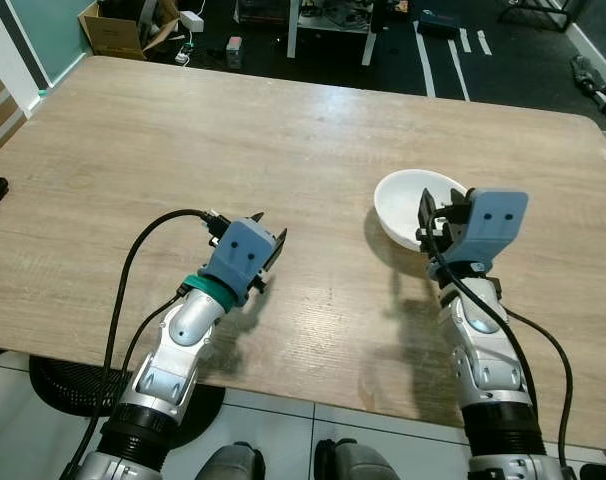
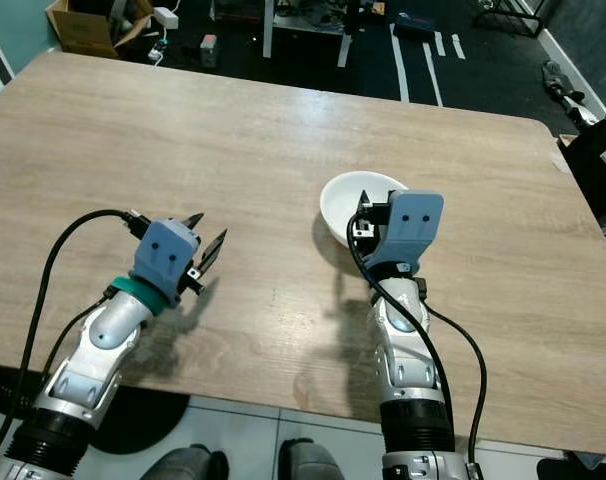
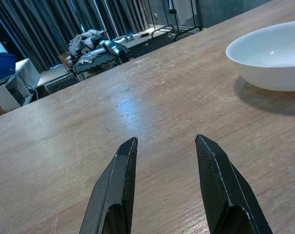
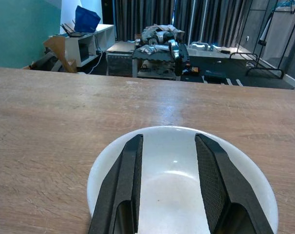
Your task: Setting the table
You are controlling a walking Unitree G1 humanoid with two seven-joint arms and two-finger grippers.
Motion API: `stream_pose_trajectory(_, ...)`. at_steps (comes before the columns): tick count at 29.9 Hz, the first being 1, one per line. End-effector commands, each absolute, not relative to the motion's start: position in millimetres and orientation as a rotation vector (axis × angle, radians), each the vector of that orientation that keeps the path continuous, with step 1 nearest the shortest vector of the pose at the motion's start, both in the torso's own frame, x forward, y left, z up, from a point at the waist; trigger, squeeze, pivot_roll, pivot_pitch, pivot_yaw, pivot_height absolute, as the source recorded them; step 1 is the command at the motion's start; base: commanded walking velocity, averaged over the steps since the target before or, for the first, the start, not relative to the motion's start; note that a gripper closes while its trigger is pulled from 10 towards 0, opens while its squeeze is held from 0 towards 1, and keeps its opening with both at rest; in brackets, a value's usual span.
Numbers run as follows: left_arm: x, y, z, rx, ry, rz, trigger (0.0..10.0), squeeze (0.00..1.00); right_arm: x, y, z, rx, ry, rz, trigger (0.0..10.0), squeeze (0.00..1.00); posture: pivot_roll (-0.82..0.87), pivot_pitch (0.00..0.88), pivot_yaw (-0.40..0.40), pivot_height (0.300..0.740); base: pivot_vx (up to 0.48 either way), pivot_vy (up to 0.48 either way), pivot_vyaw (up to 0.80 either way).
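On the bench, white bowl directly under right pincer, fingers apart; left pincer also apart.

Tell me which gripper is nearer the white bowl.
Right. The right gripper hangs directly over the white bowl, fingers open above its near rim. The left gripper sits low over the wooden table, well off to the bowl's left, also open.
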State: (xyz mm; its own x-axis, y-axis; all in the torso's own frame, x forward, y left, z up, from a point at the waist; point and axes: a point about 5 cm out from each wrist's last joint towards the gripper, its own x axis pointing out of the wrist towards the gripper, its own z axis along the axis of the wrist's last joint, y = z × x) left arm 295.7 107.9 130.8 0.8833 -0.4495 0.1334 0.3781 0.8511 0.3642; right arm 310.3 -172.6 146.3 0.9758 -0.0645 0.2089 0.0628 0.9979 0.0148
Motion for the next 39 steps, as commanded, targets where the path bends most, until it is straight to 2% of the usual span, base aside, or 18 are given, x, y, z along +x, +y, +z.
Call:
stream_pose_trajectory(1, 292, 107, 126, 0.353, -0.196, -0.454, 10.0, 0.0, 308, -175, 144, 0.01, -0.193, -0.077, 10.0, 0.0, 0.02, 0.06, -0.011, 0.74, 0.0, 0.0, 0.0)
stream_pose_trajectory(16, 283, 108, 121, 0.355, -0.164, -0.443, 10.0, 0.0, 325, -182, 147, 0.075, -0.121, -0.165, 10.0, 0.0, 0.03, 0.085, -0.026, 0.74, 0.0, 0.0, 0.0)
stream_pose_trajectory(17, 283, 108, 121, 0.355, -0.163, -0.442, 10.0, 0.0, 327, -183, 147, 0.074, -0.115, -0.171, 10.0, 0.44, 0.03, 0.085, -0.026, 0.74, 0.0, 0.0, 0.0)
stream_pose_trajectory(18, 282, 109, 121, 0.356, -0.162, -0.44, 10.0, 0.0, 329, -184, 147, 0.075, -0.11, -0.185, 10.0, 1.0, 0.04, 0.085, -0.029, 0.74, 0.0, 0.0, 0.0)
stream_pose_trajectory(25, 282, 111, 121, 0.359, -0.157, -0.429, 10.0, 0.0, 331, -198, 150, 0.025, -0.106, -0.265, 10.0, 1.0, 0.04, 0.086, -0.035, 0.74, 0.0, 0.0, 0.0)
stream_pose_trajectory(27, 281, 112, 121, 0.36, -0.154, -0.425, 10.0, 0.0, 331, -218, 152, -0.043, -0.094, -0.35, 10.0, 1.0, 0.04, 0.084, -0.037, 0.74, 0.0, 0.0, 0.0)
stream_pose_trajectory(28, 281, 112, 121, 0.36, -0.154, -0.425, 10.0, 0.0, 331, -218, 152, -0.043, -0.094, -0.35, 10.0, 1.0, 0.04, 0.084, -0.037, 0.74, 0.0, 0.0, 0.0)
stream_pose_trajectory(30, 280, 112, 120, 0.36, -0.151, -0.423, 10.0, 0.0, 330, -235, 155, -0.07, -0.088, -0.388, 10.0, 1.0, 0.04, 0.079, -0.037, 0.74, 0.0, 0.0, 0.0)
stream_pose_trajectory(32, 280, 112, 120, 0.36, -0.151, -0.423, 10.0, 0.0, 330, -235, 155, -0.07, -0.088, -0.388, 10.0, 1.0, 0.04, 0.079, -0.037, 0.74, 0.0, 0.0, 0.0)
stream_pose_trajectory(33, 281, 112, 119, 0.36, -0.149, -0.424, 10.0, 0.0, 329, -241, 154, -0.07, -0.068, -0.388, 10.0, 0.0, 0.03, 0.074, -0.035, 0.74, 0.0, 0.0, 0.0)
stream_pose_trajectory(35, 281, 111, 119, 0.36, -0.148, -0.426, 10.0, 0.0, 329, -249, 145, -0.066, 0.014, -0.373, 10.0, 0.0, 0.03, 0.07, -0.034, 0.74, 0.0, 0.0, 0.0)
stream_pose_trajectory(39, 282, 111, 120, 0.36, -0.149, -0.429, 10.0, 0.0, 330, -246, 129, 0.002, 0.136, -0.279, 10.0, 0.0, 0.03, 0.063, -0.033, 0.74, 0.0, 0.0, 0.0)
